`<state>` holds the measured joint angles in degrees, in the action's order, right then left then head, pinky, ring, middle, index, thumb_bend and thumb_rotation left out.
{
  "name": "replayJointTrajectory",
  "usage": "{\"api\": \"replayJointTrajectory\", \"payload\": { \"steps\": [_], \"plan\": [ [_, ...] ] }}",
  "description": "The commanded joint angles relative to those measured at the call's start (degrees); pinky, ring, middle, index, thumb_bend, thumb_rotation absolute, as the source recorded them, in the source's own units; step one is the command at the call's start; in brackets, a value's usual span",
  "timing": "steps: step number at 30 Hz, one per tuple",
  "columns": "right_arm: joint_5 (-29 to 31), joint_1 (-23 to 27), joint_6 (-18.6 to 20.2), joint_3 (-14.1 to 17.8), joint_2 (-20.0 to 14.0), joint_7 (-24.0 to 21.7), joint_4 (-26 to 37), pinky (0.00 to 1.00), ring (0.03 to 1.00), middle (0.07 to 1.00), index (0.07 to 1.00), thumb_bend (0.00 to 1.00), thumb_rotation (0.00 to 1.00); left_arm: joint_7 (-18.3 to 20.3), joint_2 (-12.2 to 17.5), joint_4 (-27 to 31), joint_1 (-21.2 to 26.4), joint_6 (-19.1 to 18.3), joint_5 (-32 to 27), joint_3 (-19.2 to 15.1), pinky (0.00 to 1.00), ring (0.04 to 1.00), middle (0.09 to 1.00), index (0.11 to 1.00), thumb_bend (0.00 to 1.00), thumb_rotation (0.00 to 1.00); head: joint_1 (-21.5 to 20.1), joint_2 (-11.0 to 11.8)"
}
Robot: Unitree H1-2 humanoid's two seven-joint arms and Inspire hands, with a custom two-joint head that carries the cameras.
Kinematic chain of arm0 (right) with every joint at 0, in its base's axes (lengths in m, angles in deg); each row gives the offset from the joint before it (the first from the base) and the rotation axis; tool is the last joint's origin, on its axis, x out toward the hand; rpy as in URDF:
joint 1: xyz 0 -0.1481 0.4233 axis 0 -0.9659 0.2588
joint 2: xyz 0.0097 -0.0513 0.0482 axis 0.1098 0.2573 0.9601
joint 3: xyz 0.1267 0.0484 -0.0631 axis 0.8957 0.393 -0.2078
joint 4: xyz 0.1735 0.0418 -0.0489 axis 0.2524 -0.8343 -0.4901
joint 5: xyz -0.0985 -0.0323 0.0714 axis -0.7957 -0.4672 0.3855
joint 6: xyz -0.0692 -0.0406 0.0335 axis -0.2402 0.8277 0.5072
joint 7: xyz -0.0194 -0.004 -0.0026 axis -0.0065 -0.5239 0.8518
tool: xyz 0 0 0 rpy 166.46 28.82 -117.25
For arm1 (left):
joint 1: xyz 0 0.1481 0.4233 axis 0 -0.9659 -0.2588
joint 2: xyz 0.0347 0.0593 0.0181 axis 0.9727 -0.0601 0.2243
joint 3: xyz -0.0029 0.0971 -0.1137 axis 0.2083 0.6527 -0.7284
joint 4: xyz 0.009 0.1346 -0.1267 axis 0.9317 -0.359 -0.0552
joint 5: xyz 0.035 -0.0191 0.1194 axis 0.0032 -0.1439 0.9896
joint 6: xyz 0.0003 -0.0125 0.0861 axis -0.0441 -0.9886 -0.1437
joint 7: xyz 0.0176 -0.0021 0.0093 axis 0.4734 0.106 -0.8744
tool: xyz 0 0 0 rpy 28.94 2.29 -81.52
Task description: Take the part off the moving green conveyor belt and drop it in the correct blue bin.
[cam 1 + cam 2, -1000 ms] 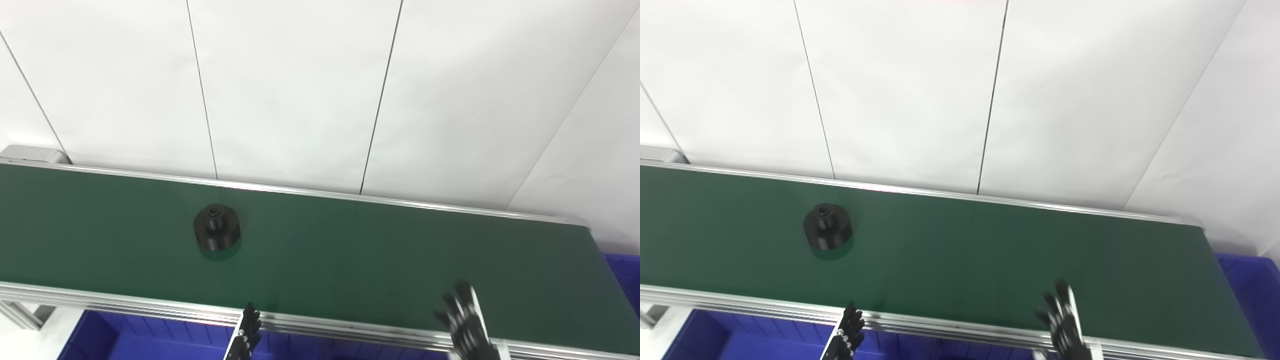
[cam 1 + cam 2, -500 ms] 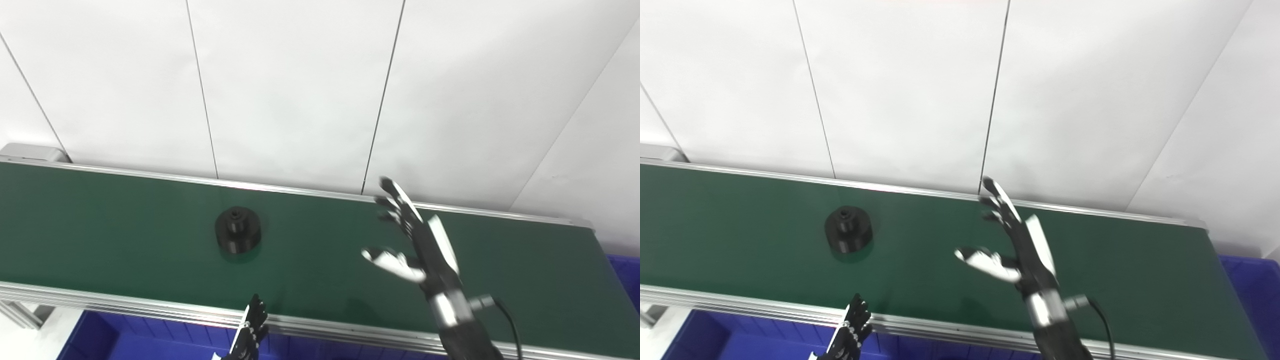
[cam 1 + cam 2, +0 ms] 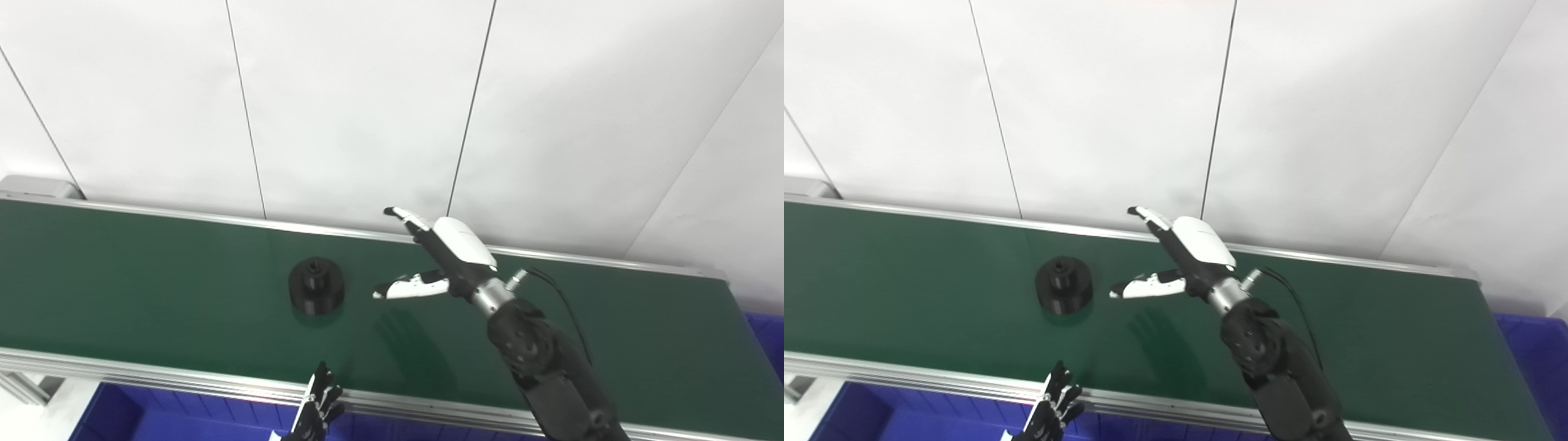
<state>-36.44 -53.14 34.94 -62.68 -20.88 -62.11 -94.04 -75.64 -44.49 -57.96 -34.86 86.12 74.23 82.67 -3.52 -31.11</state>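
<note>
Nearest to where I stood, at about six o'clock, the left hand (image 3: 315,413) poked up from the bottom edge with its dark fingers spread a little and nothing in them; so little of it showed that I could not tell for certain how it was set. It stood over a blue bin (image 3: 153,416) that ran along under the near side of the belt, just before the silver near rail (image 3: 184,383).

Beyond the rail lay the green conveyor belt (image 3: 122,294), slanting across the room from nine o'clock toward four o'clock. From five o'clock the right arm (image 3: 539,367) reached up and over it. The right hand (image 3: 444,260) hung above the middle of the belt, open and empty, its fingers pointing toward ten o'clock and its white thumb (image 3: 407,286) stretched out toward nine o'clock. Its shadow fell on the green below.

Just beyond the thumb tip, at nine o'clock from the hand and not touching it, the black round part (image 3: 316,294) sat upright on the belt.

Farther off ran the far rail (image 3: 184,214), then the white panelled wall (image 3: 367,110). At four o'clock a corner of another blue bin (image 3: 765,337) showed past the belt's end.
</note>
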Motion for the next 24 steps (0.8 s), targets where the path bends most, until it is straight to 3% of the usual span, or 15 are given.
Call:
{"api": "replayJointTrajectory", "payload": {
  "steps": [1, 10, 18, 24],
  "plan": [
    [-1.92, 3.75, 0.89, -1.19, 0.85, 0.60, -0.91, 0.72, 0.923, 0.925, 0.903, 0.97, 0.56, -0.77, -1.83, 0.58, 0.54, 2.33, 0.83, 1.91, 0.90, 0.945, 0.982, 1.000, 0.61, 0.66, 0.25, 0.05],
    [-6.76, 9.13, 2.30, -5.68, 2.85, 0.42, -8.89, 0.66, 0.902, 0.913, 0.883, 0.98, 0.48, -3.22, -2.24, 1.05, 0.13, 2.33, 2.19, 4.22, 0.85, 0.924, 0.973, 1.000, 0.59, 0.65, 1.53, -0.09],
    [-12.26, 12.67, 2.12, -11.28, 3.11, 0.46, -15.13, 0.61, 0.877, 0.899, 0.876, 1.00, 0.47, -3.30, -3.11, 1.76, -0.61, 2.33, 1.16, 5.49, 0.92, 0.940, 0.984, 1.000, 0.59, 0.63, 2.52, -0.30],
    [-14.16, 13.97, 1.74, -13.30, 2.94, 1.54, -19.32, 0.58, 0.825, 0.877, 0.871, 1.00, 0.45, -4.24, -3.51, 2.19, -1.16, 2.33, 2.17, 6.40, 0.93, 0.952, 0.988, 1.000, 0.57, 0.63, 3.26, -0.65]
  ]
}}
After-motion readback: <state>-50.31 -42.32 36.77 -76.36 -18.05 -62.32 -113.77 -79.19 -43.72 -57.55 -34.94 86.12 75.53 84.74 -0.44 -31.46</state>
